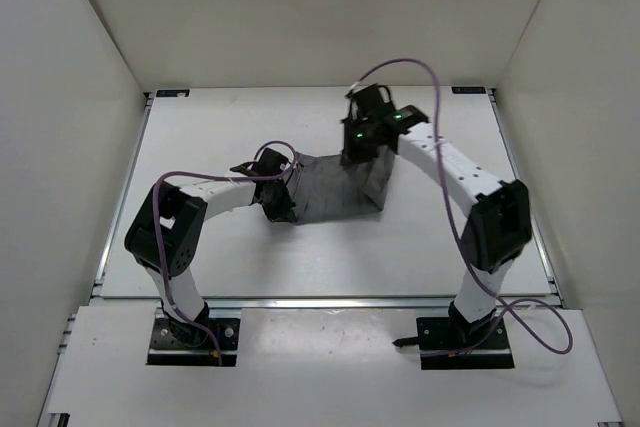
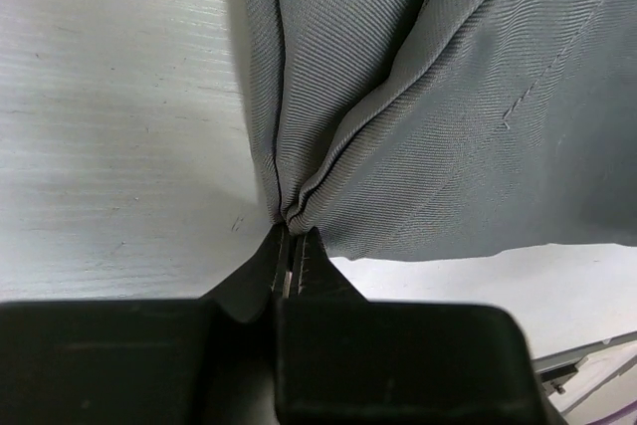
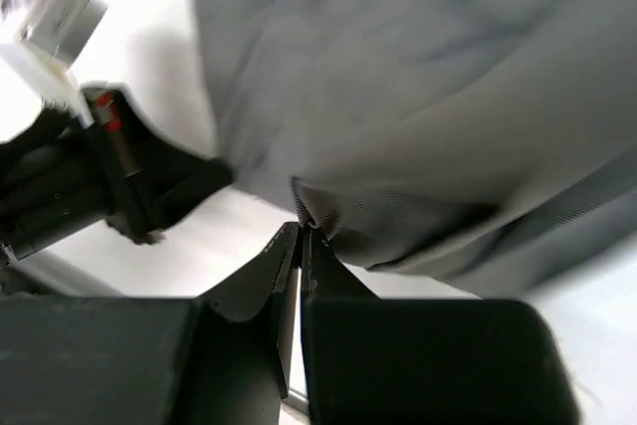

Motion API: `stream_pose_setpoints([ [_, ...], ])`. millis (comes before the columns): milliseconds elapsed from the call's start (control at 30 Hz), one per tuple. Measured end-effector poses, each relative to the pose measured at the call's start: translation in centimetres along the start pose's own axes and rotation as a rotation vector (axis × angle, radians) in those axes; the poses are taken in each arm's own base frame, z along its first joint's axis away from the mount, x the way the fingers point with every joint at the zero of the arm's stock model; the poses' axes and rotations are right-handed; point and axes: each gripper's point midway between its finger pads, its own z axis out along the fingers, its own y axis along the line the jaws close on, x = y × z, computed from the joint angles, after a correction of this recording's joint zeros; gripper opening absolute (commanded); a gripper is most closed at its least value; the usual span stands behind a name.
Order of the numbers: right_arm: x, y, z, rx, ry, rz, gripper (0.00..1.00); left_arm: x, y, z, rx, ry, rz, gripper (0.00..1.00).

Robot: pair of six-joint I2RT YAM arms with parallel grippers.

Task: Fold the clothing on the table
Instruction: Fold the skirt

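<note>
The clothing (image 1: 338, 187), a dark grey skirt, lies bunched in the middle of the white table (image 1: 220, 117), stretched between my two grippers. My left gripper (image 1: 284, 193) is at its left edge, shut on a gathered fold of the clothing (image 2: 428, 97), with the pinch at the fingertips of the left gripper (image 2: 294, 232). At the upper right corner, my right gripper (image 1: 364, 153) is also shut on the cloth. In the right wrist view the clothing (image 3: 418, 97) hangs blurred above the right gripper (image 3: 304, 233), which pinches a small fold.
White walls (image 1: 70, 37) enclose the table on three sides. Metal rails (image 1: 122, 197) run along its edges. A purple cable (image 1: 420, 65) loops over the right arm. The left arm's wrist (image 3: 90, 181) shows in the right wrist view, close beside the cloth.
</note>
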Motion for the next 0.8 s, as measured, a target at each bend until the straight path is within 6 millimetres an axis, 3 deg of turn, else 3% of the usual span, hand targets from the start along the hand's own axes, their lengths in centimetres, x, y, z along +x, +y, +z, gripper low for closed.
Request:
stream_pose_setpoints([
  [33, 1.0, 2.0, 1.5, -0.039, 0.039, -0.026, 0.00, 0.0, 0.0, 0.0, 0.002, 0.000, -0.001, 0.00],
  [133, 4.6, 5.0, 5.9, -0.097, 0.168, -0.054, 0.00, -0.1, 0.1, 0.1, 0.012, 0.003, -0.009, 0.00],
  [267, 10.4, 6.1, 10.9, -0.132, 0.364, -0.070, 0.00, -0.1, 0.2, 0.1, 0.043, 0.014, -0.022, 0.00],
  [367, 12.9, 6.7, 12.9, -0.150, 0.449, -0.079, 0.00, 0.0, 0.2, 0.1, 0.058, 0.022, -0.023, 0.00],
  [467, 12.9, 7.8, 12.9, -0.186, 0.463, -0.085, 0.00, 0.0, 0.2, 0.1, 0.060, 0.022, -0.014, 0.00],
  [633, 11.0, 10.2, 11.9, -0.258, 0.423, -0.110, 0.00, 0.1, 0.3, 0.0, 0.060, 0.023, 0.010, 0.02],
  [800, 10.8, 11.0, 11.5, -0.295, 0.429, -0.102, 0.00, 0.4, 0.7, -0.3, 0.047, 0.034, 0.030, 0.01],
])
